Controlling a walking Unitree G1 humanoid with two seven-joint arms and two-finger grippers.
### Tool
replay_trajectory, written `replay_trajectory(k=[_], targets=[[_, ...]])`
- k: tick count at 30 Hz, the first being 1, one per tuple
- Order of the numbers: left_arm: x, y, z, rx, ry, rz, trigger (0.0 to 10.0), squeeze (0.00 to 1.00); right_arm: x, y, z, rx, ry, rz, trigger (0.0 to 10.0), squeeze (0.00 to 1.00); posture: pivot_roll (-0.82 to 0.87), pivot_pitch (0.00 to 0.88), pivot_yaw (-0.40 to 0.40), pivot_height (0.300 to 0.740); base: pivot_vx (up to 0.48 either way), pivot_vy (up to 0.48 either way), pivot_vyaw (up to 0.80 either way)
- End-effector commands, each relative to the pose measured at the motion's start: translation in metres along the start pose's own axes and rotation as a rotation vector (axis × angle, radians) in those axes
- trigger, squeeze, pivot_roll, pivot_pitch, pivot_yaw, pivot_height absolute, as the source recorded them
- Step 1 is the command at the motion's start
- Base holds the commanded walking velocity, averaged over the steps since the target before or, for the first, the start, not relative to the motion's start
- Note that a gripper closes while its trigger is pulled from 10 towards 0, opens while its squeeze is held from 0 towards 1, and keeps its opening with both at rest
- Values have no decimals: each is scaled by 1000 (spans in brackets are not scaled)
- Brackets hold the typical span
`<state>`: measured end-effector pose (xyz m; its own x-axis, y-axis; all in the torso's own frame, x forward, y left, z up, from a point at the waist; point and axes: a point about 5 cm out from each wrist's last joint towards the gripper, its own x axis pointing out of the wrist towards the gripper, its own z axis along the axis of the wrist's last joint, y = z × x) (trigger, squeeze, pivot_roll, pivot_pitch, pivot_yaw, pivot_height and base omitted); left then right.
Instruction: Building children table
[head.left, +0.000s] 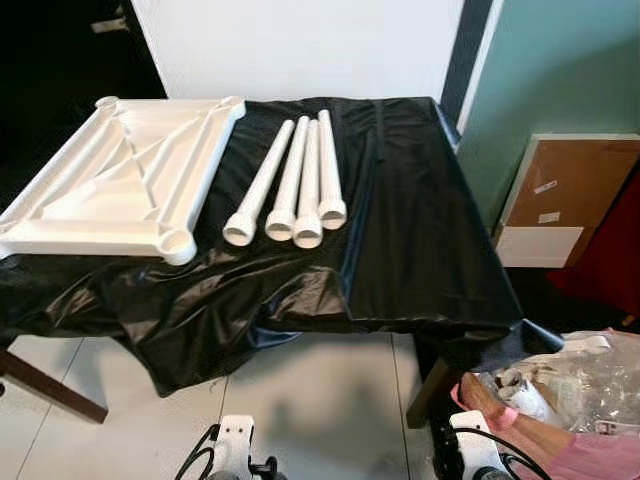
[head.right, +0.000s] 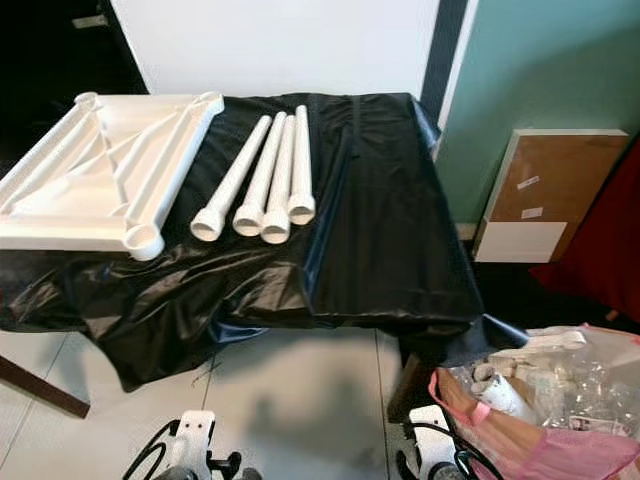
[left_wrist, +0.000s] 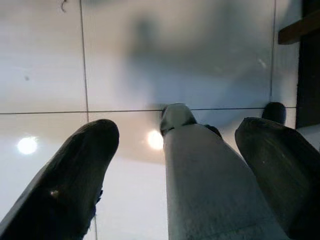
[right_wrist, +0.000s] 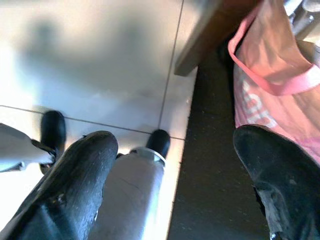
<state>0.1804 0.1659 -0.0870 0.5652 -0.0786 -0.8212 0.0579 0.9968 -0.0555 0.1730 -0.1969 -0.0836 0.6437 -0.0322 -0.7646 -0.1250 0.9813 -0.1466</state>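
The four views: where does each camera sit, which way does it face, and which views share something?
Left eye view: on the head, looking forward and down at the white tabletop and four white table legs on the black sheet.
Right eye view: beside it, same scene; the pink bag shows.
Left wrist view: along the open left gripper, down at floor tiles and the robot's own leg.
Right wrist view: along the open right gripper, down at the floor.
Shared: both wrist views show tiles; right wrist and eye views share the bag.
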Motion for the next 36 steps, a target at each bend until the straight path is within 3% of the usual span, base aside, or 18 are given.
replay_trajectory(k=[1,36], targets=[[1,-1,-2,-7,21,33,10000,0,-1,1,-6,17,31,-4,10000,0,-8,0,24,740,0,322,0],[0,-2,-7,-3,37,29,10000,0,-5,1,-20,42,92,-22,10000,0,-22,0,31,740,0,321,0]])
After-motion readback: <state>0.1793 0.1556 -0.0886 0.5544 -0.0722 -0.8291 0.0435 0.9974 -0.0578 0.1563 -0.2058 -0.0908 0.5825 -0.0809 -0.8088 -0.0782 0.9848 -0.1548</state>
